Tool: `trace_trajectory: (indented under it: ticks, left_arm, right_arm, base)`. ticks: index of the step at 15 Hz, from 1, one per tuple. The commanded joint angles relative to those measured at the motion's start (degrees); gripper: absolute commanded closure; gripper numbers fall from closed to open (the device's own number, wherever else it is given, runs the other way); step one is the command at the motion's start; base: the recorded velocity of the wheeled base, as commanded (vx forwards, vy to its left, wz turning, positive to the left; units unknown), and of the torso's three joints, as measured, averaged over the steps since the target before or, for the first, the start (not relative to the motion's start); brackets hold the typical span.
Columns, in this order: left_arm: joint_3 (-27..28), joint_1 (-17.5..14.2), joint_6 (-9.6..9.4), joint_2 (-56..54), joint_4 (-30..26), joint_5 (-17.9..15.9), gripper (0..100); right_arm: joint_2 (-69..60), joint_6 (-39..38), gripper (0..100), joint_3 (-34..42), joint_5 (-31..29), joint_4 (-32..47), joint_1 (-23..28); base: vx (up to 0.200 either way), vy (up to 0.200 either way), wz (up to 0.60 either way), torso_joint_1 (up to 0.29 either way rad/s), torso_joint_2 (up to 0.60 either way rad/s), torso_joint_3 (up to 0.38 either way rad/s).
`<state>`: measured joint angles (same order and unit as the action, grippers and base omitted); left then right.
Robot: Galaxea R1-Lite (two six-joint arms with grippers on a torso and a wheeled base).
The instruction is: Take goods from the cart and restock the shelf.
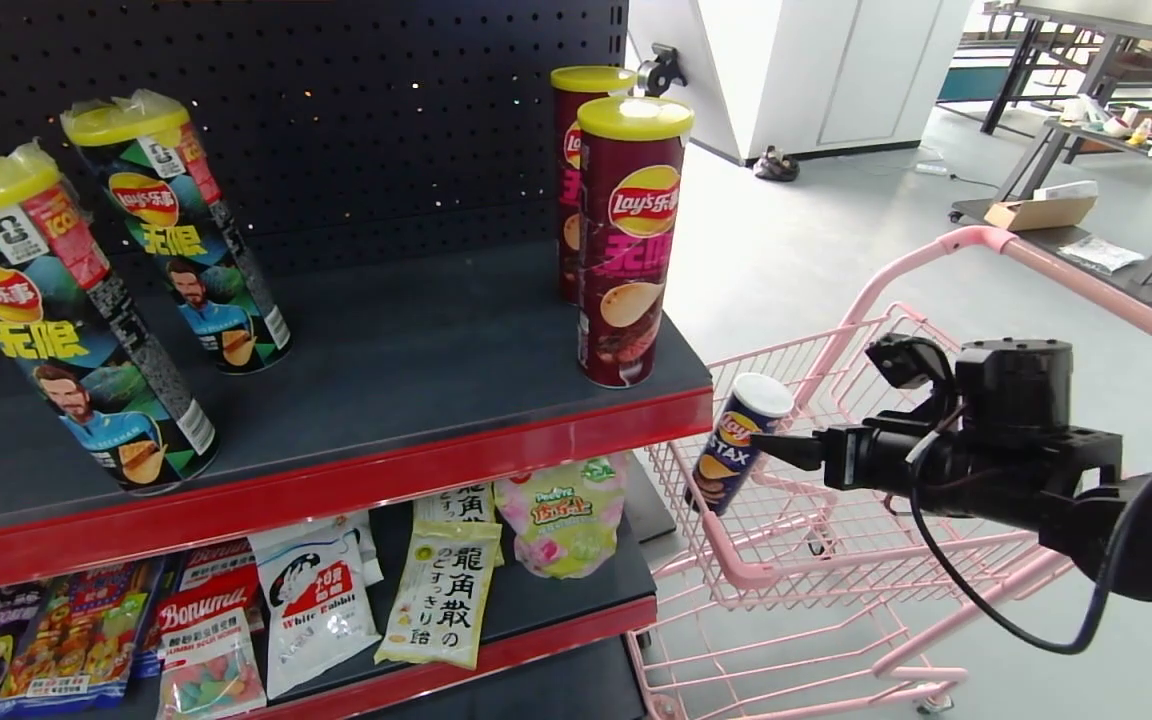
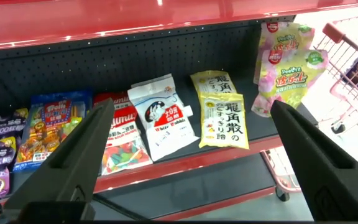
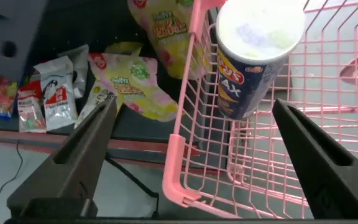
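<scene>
R gripper (image 3: pixel 194 106) spread wide, gripping nothing, tips just short of the blue chip can (image 1: pixel 739 440). Can sits tilted in the pink cart (image 1: pixel 736 565), by the shelf (image 1: pixel 416 350) end. L gripper (image 2: pixel 192 104) also wide open, facing snack bags (image 2: pixel 166 118) on the lower level.

The picture's edge crops the lid of the blue can (image 3: pixel 252 78).

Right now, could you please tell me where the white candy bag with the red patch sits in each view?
Head view: white candy bag on the lower shelf, beside the yellow bag.
Left wrist view: it lies beside the yellow bag.
Right wrist view: it lies on that shelf.
Shared landmark: the pink cart.
</scene>
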<state>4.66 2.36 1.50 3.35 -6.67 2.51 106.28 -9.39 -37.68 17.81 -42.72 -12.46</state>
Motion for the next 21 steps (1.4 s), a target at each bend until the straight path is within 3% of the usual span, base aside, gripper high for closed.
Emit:
trace_trajectory:
  ticks: [1, 6, 21]
  left_arm:
    - [0.0, 0.0, -0.01, 0.1, 0.0, 0.0, 0]
    - [0.0, 0.0, -0.01, 0.1, 0.0, 0.0, 0]
    - [0.0, 0.0, -1.15, 0.1, 0.0, 0.1, 0]
  right_arm:
    - [5.9, 0.0, 0, -1.3, 0.5, -0.1, 0.2]
    - [15.3, 0.7, 0, -5.9, 0.5, -6.8, 2.1]
    - [29.2, 3.0, 0, -21.6, 2.2, -11.1, 2.7]
  base:
    - [0.0, 0.0, 0.0, 0.0, 0.0, 0.0]
    - [0.0, 0.0, 0.0, 0.0, 0.0, 0.0]
    - [0.0, 0.0, 0.0, 0.0, 0.0, 0.0]
